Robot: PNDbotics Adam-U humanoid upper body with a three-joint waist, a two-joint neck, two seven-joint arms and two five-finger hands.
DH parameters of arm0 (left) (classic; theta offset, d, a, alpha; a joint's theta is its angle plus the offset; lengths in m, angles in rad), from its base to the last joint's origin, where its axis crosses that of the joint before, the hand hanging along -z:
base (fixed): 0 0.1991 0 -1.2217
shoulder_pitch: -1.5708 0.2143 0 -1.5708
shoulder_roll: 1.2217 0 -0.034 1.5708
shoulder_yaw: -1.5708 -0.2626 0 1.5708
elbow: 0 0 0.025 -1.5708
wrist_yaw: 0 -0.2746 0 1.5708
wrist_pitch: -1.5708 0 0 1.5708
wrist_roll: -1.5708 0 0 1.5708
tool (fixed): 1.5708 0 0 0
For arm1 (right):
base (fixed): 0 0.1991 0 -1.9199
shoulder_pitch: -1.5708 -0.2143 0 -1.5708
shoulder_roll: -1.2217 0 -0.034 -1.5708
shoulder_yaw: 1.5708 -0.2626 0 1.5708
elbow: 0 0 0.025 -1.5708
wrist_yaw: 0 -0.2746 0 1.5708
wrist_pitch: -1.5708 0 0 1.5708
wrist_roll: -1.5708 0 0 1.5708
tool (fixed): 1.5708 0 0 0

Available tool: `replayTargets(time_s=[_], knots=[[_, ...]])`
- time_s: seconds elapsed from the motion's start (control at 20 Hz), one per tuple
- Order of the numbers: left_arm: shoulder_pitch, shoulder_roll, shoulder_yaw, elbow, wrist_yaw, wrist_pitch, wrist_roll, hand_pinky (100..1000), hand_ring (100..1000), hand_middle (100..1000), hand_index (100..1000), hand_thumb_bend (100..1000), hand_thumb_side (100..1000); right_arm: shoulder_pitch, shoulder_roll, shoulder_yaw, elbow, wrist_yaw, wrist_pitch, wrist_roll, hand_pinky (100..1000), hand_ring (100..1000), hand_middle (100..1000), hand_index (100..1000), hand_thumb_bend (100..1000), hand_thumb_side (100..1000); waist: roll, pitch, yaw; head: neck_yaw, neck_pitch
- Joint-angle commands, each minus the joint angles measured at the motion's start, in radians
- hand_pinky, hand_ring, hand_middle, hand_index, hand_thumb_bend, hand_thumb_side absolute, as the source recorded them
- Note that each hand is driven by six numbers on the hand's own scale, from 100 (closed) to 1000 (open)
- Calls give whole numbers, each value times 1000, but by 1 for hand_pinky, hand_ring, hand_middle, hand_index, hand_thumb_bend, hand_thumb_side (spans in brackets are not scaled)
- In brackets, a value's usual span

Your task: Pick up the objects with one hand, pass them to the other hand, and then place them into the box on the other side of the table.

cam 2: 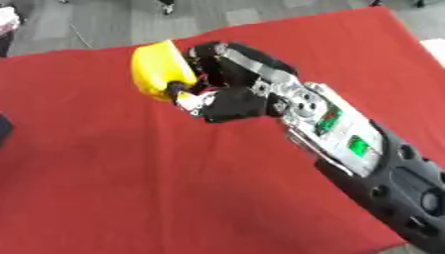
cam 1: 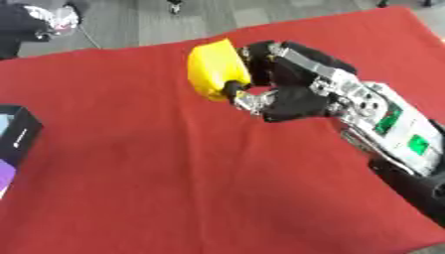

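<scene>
A yellow rounded object (cam 1: 214,69) is held above the red tablecloth (cam 1: 139,163), toward the table's far middle. My right hand (cam 1: 291,84) comes in from the lower right and is shut on it, fingers curled over its right side and the thumb pressing from below. A black box (cam 1: 17,134) sits at the table's left edge, only partly in the left eye view, with something purple just below it. My left hand shows partly at the upper left of the left eye view.
Grey floor lies beyond the table's far edge, with my left hand at the upper left (cam 1: 39,22). The table's right edge runs close behind my right forearm (cam 2: 347,144).
</scene>
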Motion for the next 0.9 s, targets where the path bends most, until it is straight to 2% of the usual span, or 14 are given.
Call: replayTargets(time_s=[0.05, 0.6, 0.9], knots=[[-34, -2, -22, -34, 8, 21, -40, 817, 785, 792, 839, 167, 696, -23, 0, 5, -21, 31, -14, 7, 665, 703, 450, 582, 100, 181, 0, -43, 4, -6, 0], [-74, -69, -95, -19, -12, 78, -76, 820, 788, 804, 842, 168, 716, -39, 13, 23, -21, 69, -33, -7, 664, 703, 453, 582, 100, 165, 5, -47, 25, -22, 8], [-87, -107, -121, 8, -48, 98, -46, 821, 791, 807, 840, 176, 691, -53, 29, 29, -21, 81, -22, -34, 659, 704, 454, 580, 100, 160, 4, -48, 29, -21, 10]])
